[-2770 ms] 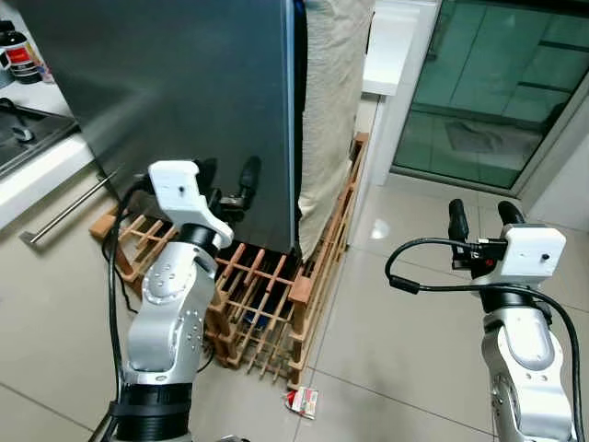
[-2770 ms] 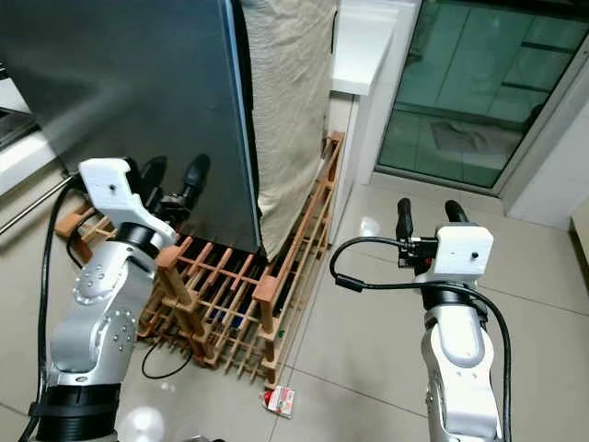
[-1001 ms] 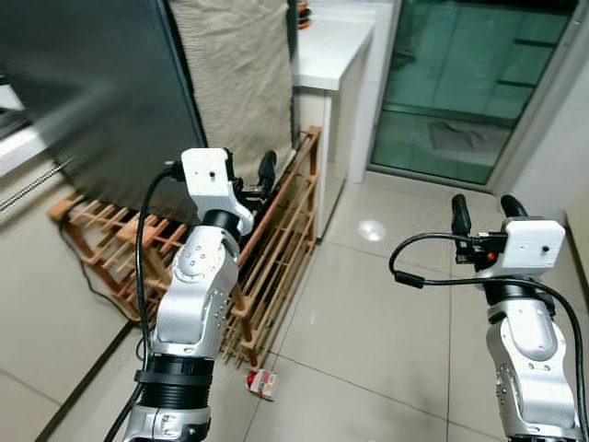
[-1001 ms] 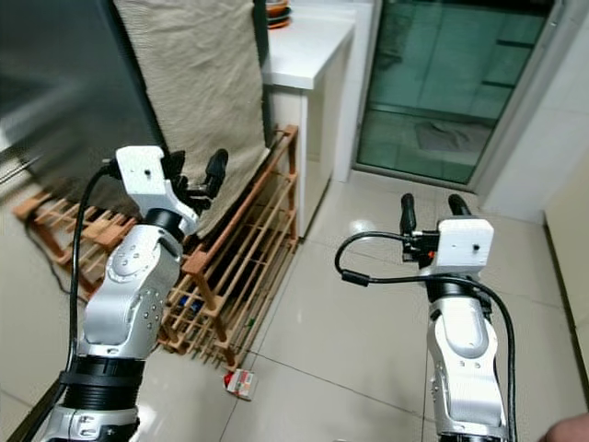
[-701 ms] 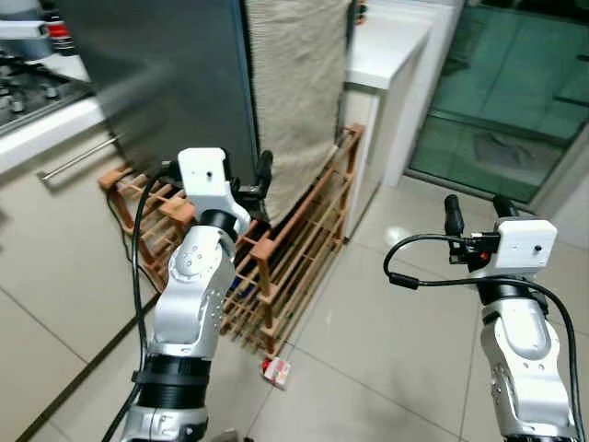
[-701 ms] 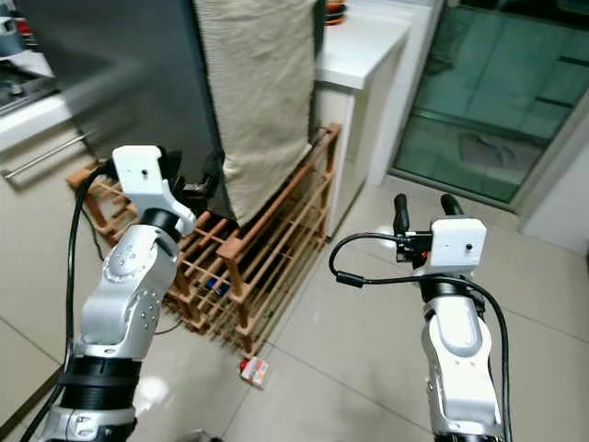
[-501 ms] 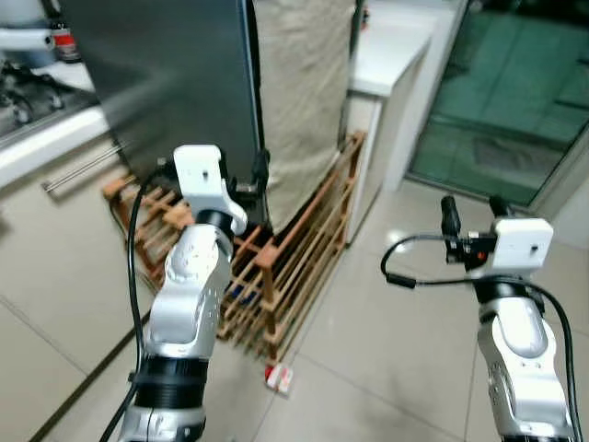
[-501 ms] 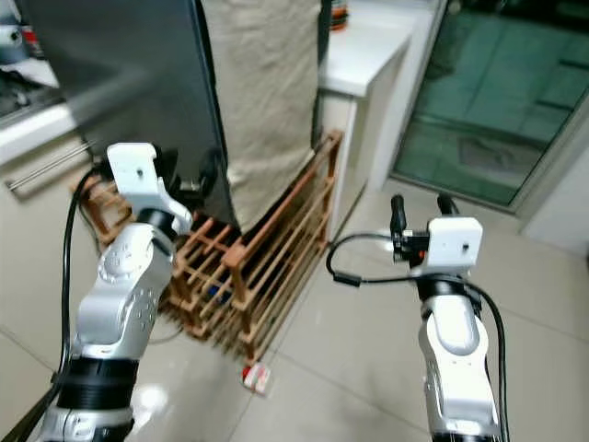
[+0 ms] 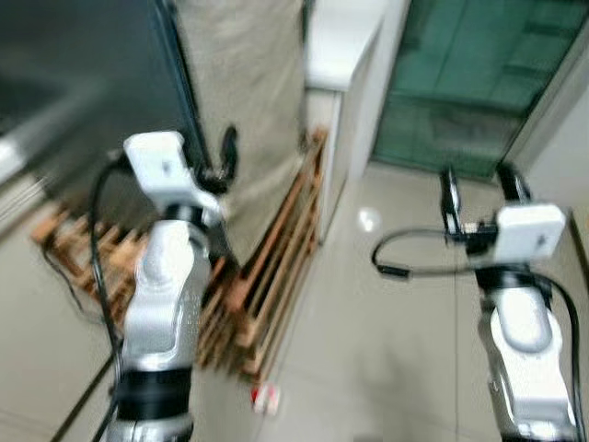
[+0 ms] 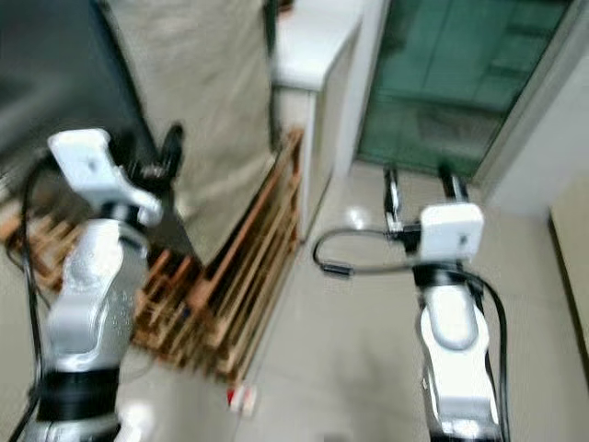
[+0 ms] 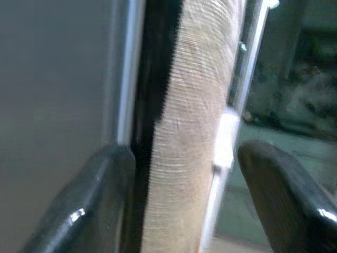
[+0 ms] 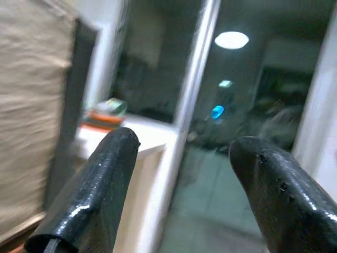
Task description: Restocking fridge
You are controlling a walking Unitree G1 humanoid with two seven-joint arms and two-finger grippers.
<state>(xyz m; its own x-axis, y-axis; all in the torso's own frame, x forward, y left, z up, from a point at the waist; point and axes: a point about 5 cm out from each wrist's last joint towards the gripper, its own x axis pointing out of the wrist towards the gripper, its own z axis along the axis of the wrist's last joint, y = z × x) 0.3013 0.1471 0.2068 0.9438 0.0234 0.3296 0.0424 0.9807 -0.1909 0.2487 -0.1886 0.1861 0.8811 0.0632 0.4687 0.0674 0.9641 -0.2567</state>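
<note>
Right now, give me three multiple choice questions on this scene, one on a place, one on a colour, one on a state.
1. Where does the wooden rack stand?
A. on the floor under the fridge
B. on the white counter
C. behind the glass door

2. What colour is the cloth hanging by the fridge?
A. red
B. beige
C. blue

3. How is the right gripper?
A. shut on a bottle
B. shut on a cloth
C. open, holding nothing

Answers: 1 A, its frame rests on the tiles; 2 B, the fabric looks sandy; 3 C, its fingers stand apart.
</note>
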